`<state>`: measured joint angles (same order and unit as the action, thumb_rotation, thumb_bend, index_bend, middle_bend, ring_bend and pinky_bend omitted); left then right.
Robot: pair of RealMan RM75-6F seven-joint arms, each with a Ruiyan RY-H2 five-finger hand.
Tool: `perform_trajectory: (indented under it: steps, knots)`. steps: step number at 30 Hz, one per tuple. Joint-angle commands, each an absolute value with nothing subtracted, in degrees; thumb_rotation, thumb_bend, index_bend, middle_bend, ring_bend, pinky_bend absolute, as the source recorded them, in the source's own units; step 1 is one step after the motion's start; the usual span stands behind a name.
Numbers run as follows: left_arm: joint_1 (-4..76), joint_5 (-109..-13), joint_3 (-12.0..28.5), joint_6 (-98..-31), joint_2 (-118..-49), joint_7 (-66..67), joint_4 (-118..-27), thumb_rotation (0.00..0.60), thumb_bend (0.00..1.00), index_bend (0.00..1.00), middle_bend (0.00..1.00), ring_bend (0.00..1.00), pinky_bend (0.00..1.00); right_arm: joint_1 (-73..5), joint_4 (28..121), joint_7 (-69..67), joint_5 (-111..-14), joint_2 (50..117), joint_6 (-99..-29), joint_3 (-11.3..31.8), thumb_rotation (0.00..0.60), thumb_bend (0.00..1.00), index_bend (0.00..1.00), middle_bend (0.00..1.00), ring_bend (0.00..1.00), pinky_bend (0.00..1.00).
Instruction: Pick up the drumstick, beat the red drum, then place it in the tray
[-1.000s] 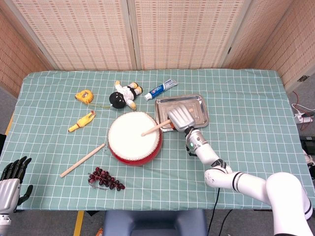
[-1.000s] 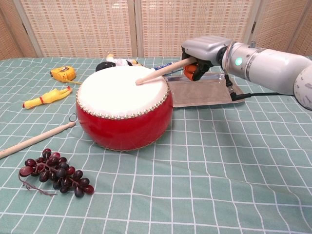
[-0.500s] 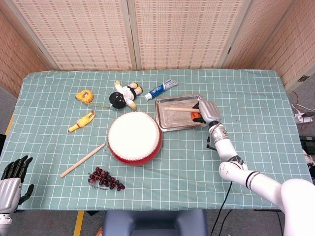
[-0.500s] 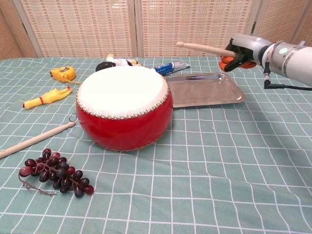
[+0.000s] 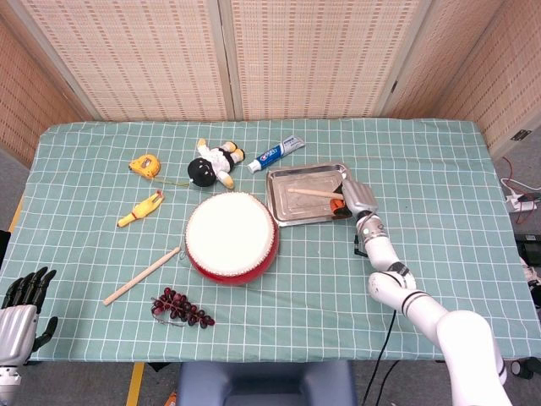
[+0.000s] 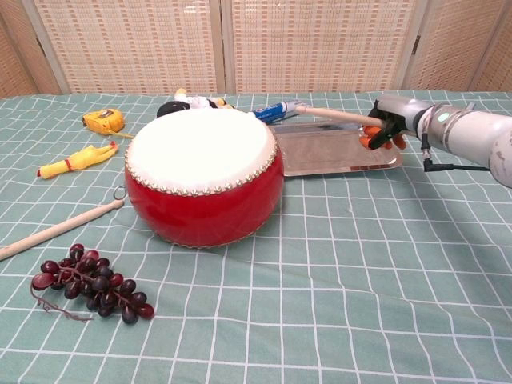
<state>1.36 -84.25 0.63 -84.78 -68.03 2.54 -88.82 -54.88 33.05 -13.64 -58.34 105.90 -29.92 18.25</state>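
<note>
1. Far lower left, head view: left hand [image 5: 19, 304] sits off the worktop [image 5: 439, 169] edge, fingers apart, holding nothing. Well apart from everything task-related.
2. Left-centre: a spare wooden stick [image 5: 141, 276] lies diagonal on the cloth, w/ grapes [image 5: 182, 307] just below it. Not the one in play.
3. Centre: red drum [image 5: 231, 236] stands upright, skin bare, nothing touching it.
4. Right of centre: tray [image 5: 283, 210] lies just beside the drum, up and to its right.
5. Drumstick [image 5: 311, 192] is over the tray, long axis roughly left-right in frame, tip toward the drum side, butt in the right hand [image 5: 355, 197]. Chest view shows it raised, slanting down to the hand; can't tell if any part touches the tray.
6. Right hand grips the butt at the tray's right edge. Only this hand is near.
7. Judgement: stick already lies along the tray, so lowering and letting go should land it inside.
</note>
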Motion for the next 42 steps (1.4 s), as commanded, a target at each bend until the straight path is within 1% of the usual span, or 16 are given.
perform_trajectory:
  steps: [1, 3, 5, 9, 12, 15, 20, 22, 28, 32, 36, 39, 42]
  knots:
    - [1.34, -83.95, 0.57, -84.49, -67.99, 2.58, -88.72, 0.600, 0.36, 0.07, 0.01, 0.00, 0.01, -57.14, 28.53, -16.48, -59.93, 108.95, -27.68, 19.12, 0.600, 0.44, 0.72, 0.61, 0.51, 0.56]
    - [1.34, -83.83, 0.57, -84.39, -67.97, 2.57, -88.67, 0.600, 0.36, 0.07, 0.01, 0.00, 0.01, -57.87, 26.76, -17.70, -60.26, 109.91, -27.01, 19.65, 0.600, 0.42, 0.63, 0.53, 0.43, 0.50]
    - [1.31, -83.78, 0.58, -84.40, -67.99, 2.50, -88.63, 0.600, 0.36, 0.07, 0.01, 0.00, 0.01, -58.32, 25.77, -18.68, -60.66, 110.33, -26.21, 19.89, 0.600, 0.41, 0.59, 0.49, 0.38, 0.46]
    - [1.33, -83.58, 0.54, -84.16, -68.13, 2.41, -88.38, 0.600, 0.36, 0.07, 0.01, 0.00, 0.01, -58.65, 24.97, -20.35, -62.31, 110.33, -25.29, 19.67, 0.600, 0.40, 0.45, 0.42, 0.30, 0.38]
    - [1.38, -83.68, 0.54, -84.15, -68.29, 2.34, -88.23, 0.600, 0.36, 0.07, 0.01, 0.00, 0.01, -58.56, 25.22, -21.33, -63.39, 109.78, -25.09, 19.49, 0.600, 0.39, 0.38, 0.37, 0.23, 0.32]
    - [1.41, -83.86, 0.60, -84.34, -68.33, 2.27, -88.15, 0.600, 0.36, 0.07, 0.01, 0.00, 0.01, -58.38, 25.72, -22.02, -64.39, 109.10, -25.67, 19.38, 0.600, 0.35, 0.31, 0.33, 0.19, 0.28]
    - [1.39, -83.93, 0.57, -84.40, -68.37, 2.15, -88.11, 0.600, 0.36, 0.07, 0.01, 0.00, 0.01, -58.33, 26.25, -21.94, -65.69, 107.98, -26.33, 19.04, 0.600, 0.24, 0.22, 0.26, 0.12, 0.20]
    - [1.37, -83.91, 0.55, -84.39, -68.38, 2.12, -88.10, 0.600, 0.36, 0.07, 0.01, 0.00, 0.01, -58.38, 26.37, -21.78, -65.97, 107.65, -26.40, 19.00, 0.600, 0.21, 0.20, 0.25, 0.10, 0.18]
    - [1.28, -83.84, 0.60, -84.54, -68.28, 1.81, -88.04, 0.600, 0.36, 0.07, 0.01, 0.00, 0.01, -57.90, 28.41, -21.36, -66.78, 105.93, -27.82, 18.96, 0.600, 0.19, 0.18, 0.23, 0.09, 0.16]
    - [1.34, -84.08, 0.72, -84.74, -68.26, 1.36, -87.82, 0.600, 0.36, 0.07, 0.01, 0.00, 0.01, -54.84, 34.70, -20.76, -68.65, 102.07, -34.69, 18.41, 0.600, 0.19, 0.21, 0.23, 0.09, 0.16]
    - [1.49, -84.27, 0.98, -84.96, -68.21, 0.86, -87.56, 0.600, 0.36, 0.07, 0.01, 0.00, 0.01, -48.92, 45.87, -16.07, -71.27, 95.00, -44.31, 16.19, 0.600, 0.19, 0.25, 0.23, 0.12, 0.18]
    - [1.77, -84.45, 1.29, -85.07, -68.14, 0.63, -87.57, 0.600, 0.36, 0.07, 0.01, 0.00, 0.01, -42.82, 59.52, -9.63, -71.54, 86.37, -50.57, 14.22, 0.600, 0.19, 0.25, 0.23, 0.12, 0.18]
    - [2.20, -84.58, 1.67, -85.03, -68.07, 0.77, -87.83, 0.600, 0.36, 0.07, 0.01, 0.00, 0.01, -37.22, 72.36, -4.01, -70.69, 78.11, -55.17, 12.23, 0.600, 0.19, 0.22, 0.23, 0.11, 0.18]
